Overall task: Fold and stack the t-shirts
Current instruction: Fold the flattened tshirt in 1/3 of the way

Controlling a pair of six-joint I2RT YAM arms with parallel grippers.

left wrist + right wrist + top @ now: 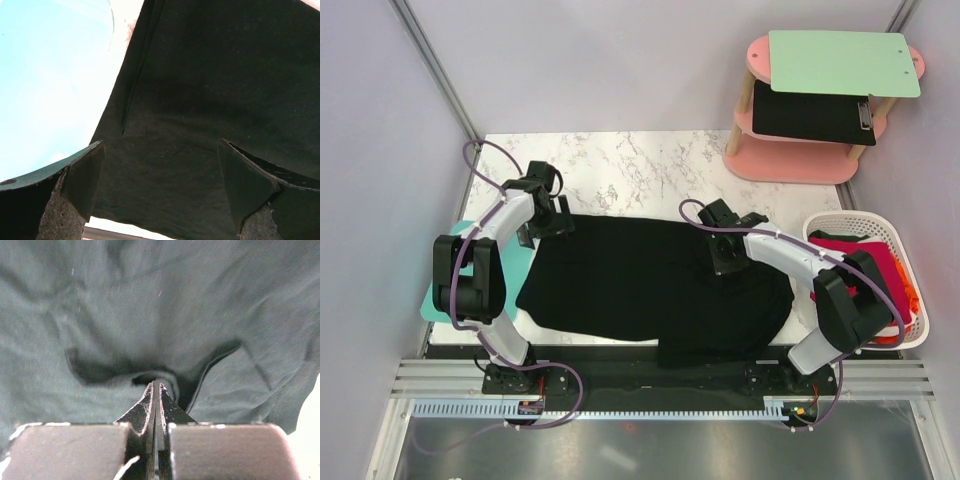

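Observation:
A large black t-shirt [640, 285] lies spread across the marble table, rumpled toward its right side. My left gripper [556, 216] hovers over the shirt's far left corner. In the left wrist view its fingers [85, 172] stand wide open with black cloth [200, 100] below and between them, nothing pinched. My right gripper [725, 252] rests on the shirt's right part. Its jaws [156, 387] are shut, with a puckered fold of the black cloth [150, 315] caught at the tips. A red t-shirt [865, 255] and some orange fabric [912, 300] lie in a basket.
A white basket [850, 217] stands at the table's right edge. A teal cutting board [515, 268] lies under the shirt's left edge, also in the left wrist view [45, 75]. A pink two-tier stand [800, 165] at the back right carries a mint board [840, 62] and a black clipboard [815, 112].

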